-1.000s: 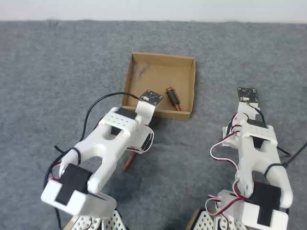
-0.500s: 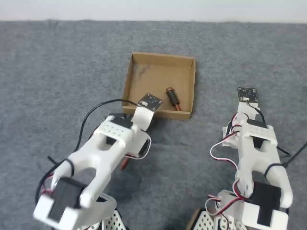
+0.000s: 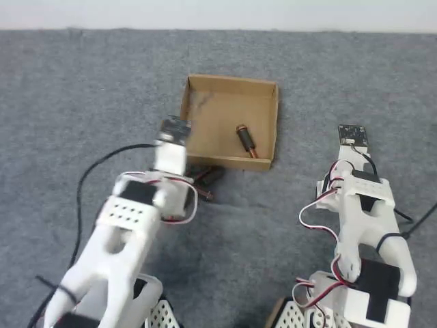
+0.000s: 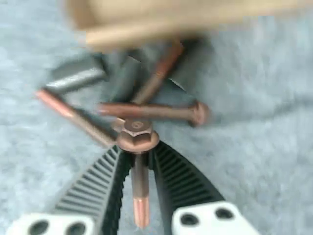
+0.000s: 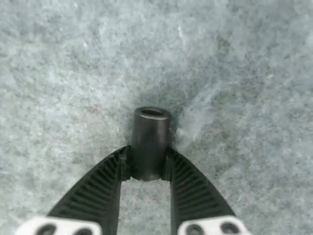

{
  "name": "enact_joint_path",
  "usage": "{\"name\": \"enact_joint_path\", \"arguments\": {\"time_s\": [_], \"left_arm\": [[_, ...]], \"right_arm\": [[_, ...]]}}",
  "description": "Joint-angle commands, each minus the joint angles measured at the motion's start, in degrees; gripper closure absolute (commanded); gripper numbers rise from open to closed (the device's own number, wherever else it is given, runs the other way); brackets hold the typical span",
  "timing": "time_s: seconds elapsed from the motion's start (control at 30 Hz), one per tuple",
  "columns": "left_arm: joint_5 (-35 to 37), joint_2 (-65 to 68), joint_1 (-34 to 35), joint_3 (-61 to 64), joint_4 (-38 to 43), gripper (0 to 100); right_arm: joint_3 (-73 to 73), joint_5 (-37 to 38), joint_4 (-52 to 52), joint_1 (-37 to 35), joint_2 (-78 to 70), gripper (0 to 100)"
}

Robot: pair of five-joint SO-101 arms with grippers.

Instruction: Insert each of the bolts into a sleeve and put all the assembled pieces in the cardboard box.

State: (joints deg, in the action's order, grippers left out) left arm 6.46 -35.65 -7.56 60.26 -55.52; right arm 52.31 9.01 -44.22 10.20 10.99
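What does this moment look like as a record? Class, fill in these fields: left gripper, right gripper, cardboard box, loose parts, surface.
left gripper: shut on a copper bolt, head pointing away from the wrist
right gripper: shut on a black sleeve, open end showing
cardboard box: holds one assembled piece
loose parts: bolts and three sleeves piled by the box's near wall
surface: grey carpet

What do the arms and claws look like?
Both the left arm and right arm are white plastic shells with black servo blocks. A black cable loops beside the left arm; thin red, white and black wires trail along the right. The left claw and right claw have black ribbed fingers on white bases.
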Motion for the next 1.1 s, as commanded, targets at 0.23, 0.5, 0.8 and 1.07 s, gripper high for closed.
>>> {"name": "enact_joint_path", "arguments": {"time_s": [0.23, 0.5, 0.8, 1.07], "left_arm": [[3.16, -12.75, 15.56, 4.7, 10.64, 99], [2.9, -13.54, 18.55, 8.31, 15.74, 99], [2.73, -13.27, 21.36, 8.92, 18.37, 99], [2.73, -13.27, 22.59, 9.01, 19.16, 99]], "right_arm": [[-2.9, 0.18, 0.31, -3.82, 1.1, 99.1], [-7.3, 0.79, 6.73, -9.1, 0.66, 99.1], [-10.64, 0.62, 23.6, -13.14, 0.04, 99.1], [-10.73, 0.7, 49.8, -14.29, -9.54, 99.1]]}}
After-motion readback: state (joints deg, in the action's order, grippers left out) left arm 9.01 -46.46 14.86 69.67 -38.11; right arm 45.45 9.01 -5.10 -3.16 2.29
